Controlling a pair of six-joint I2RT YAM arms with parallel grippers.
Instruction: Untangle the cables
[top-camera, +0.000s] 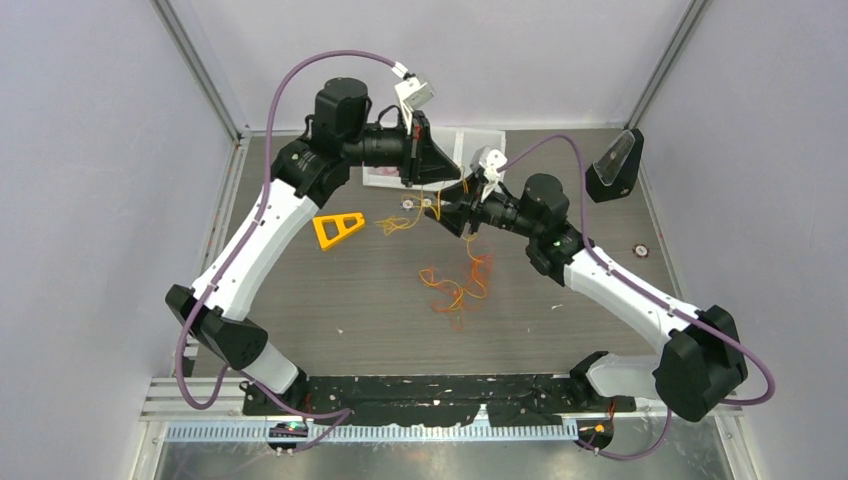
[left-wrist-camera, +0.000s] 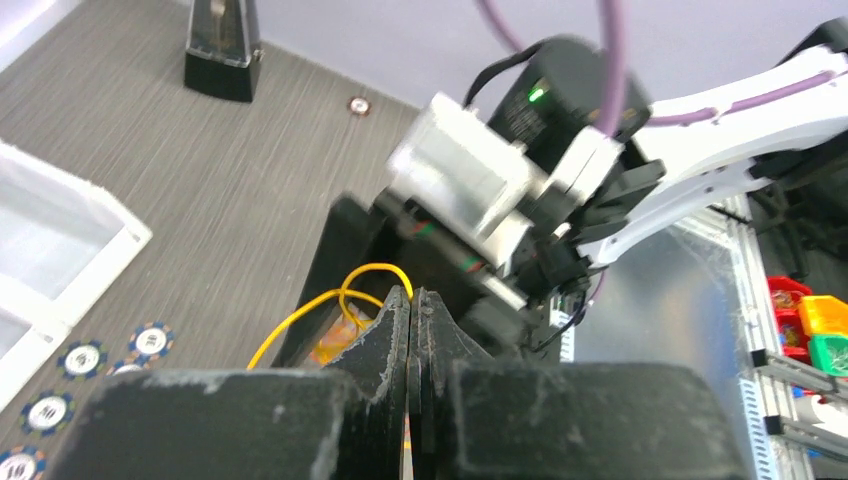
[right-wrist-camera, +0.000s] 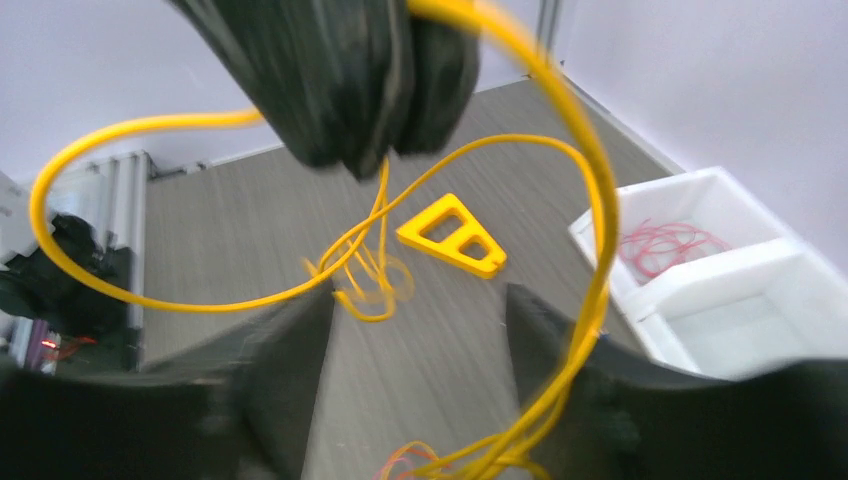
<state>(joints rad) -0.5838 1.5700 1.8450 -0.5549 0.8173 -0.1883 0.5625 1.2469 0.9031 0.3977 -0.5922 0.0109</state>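
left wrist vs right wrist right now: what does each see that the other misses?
Left wrist only: poker chips on the table, a black stand at the far edge, and the right arm's wrist camera facing in.
Right wrist only: the yellow triangular frame, and red cables lying in a bin compartment.
Both: the white bin, and the left gripper shut on a yellow cable.
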